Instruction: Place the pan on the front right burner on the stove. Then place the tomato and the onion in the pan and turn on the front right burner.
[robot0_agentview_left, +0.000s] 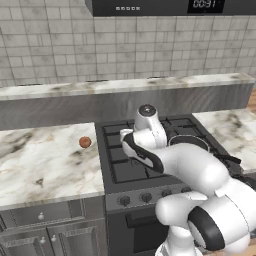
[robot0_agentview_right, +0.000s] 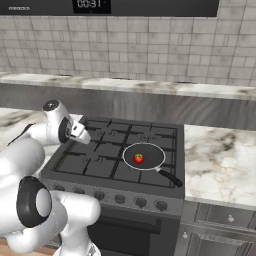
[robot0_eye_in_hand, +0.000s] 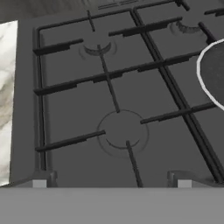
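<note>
The black pan (robot0_agentview_right: 150, 151) sits on the front right burner (robot0_agentview_right: 169, 146) of the stove (robot0_agentview_right: 100, 161), its handle pointing to the front right. Inside it lies the red tomato (robot0_agentview_right: 139, 158). The reddish-brown onion (robot0_agentview_left: 85, 142) rests on the marble counter left of the stove (robot0_agentview_left: 125, 167). My gripper (robot0_agentview_right: 83, 134) hangs open and empty over the left burners, well left of the pan. In the hand view the gripper (robot0_eye_in_hand: 111, 183) looks down on the front left burner cap (robot0_eye_in_hand: 122, 129), and the pan's rim (robot0_eye_in_hand: 204, 85) shows at the right edge. My arm hides part of the pan (robot0_agentview_left: 192, 141) in the left base view.
A row of round knobs (robot0_agentview_right: 120, 199) runs along the stove's front panel. Marble counters lie to the left (robot0_agentview_left: 40, 165) and to the right (robot0_agentview_right: 220, 155) of the stove. A raised ledge (robot0_agentview_right: 150, 87) and a tiled wall stand behind, with a microwave (robot0_agentview_left: 165, 6) overhead.
</note>
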